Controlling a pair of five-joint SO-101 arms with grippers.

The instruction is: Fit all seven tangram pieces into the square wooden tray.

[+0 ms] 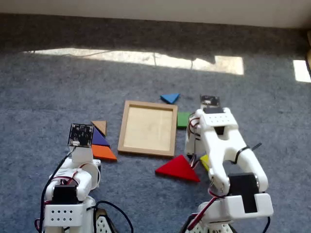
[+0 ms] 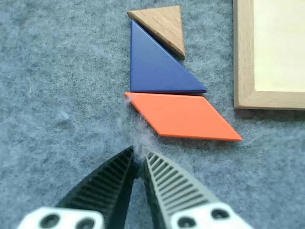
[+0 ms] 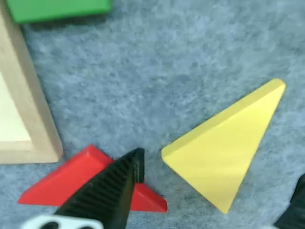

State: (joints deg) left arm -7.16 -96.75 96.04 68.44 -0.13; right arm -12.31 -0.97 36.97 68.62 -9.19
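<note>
The square wooden tray [image 1: 148,128] lies empty in the middle of the carpet. Left of it sit a wooden triangle [image 2: 162,24], a dark blue triangle [image 2: 155,67] and an orange parallelogram [image 2: 183,117] in a row. My left gripper [image 2: 139,160] is shut and holds nothing, just short of the orange piece. A yellow triangle [image 3: 228,148] lies between the spread fingers of my open right gripper [image 3: 219,171]. One finger [image 3: 114,186] overlaps the red triangle [image 3: 62,186]. A green square [image 3: 57,9] lies by the tray's right side, and a small blue triangle [image 1: 170,98] beyond the far corner.
The left arm [image 1: 73,184] and right arm [image 1: 228,160] stand at the near edge of the grey carpet. The right arm covers most of the yellow piece in the high view. Sunlit patches [image 1: 146,58] lie far behind the tray.
</note>
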